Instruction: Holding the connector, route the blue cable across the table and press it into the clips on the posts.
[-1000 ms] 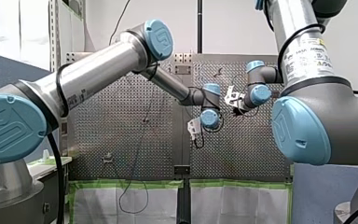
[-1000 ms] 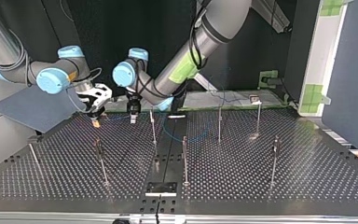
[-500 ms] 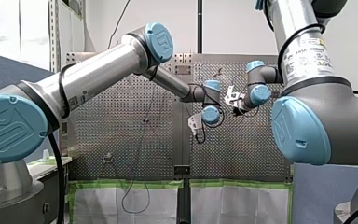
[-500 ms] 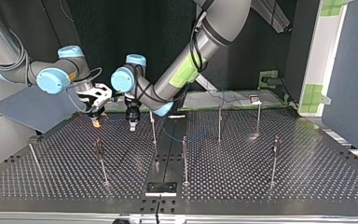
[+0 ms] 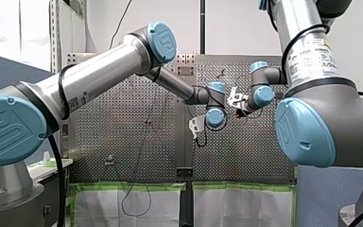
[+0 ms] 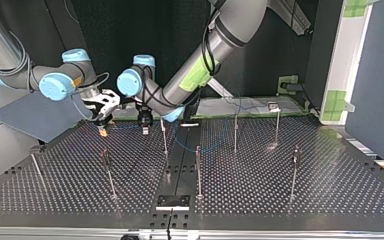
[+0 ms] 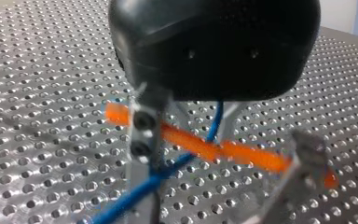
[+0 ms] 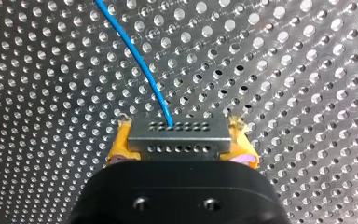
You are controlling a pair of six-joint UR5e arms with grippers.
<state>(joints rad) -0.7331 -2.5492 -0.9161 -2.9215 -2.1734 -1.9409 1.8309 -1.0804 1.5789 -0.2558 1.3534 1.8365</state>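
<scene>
Right wrist view: right end effector [image 8: 182,143], yellow pads, clamped on flat grey connector [image 8: 179,132] with rows of pinholes; thin blue cable [image 8: 137,60] curves off over perforated metal table [image 8: 284,70]; right gripper housing black, rounded; left end effector [image 6: 144,125] not in view.

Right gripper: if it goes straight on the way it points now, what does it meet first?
Most likely the perforated table: the right gripper points at it, and the connector it holds would touch first. Depth is unclear.
</scene>
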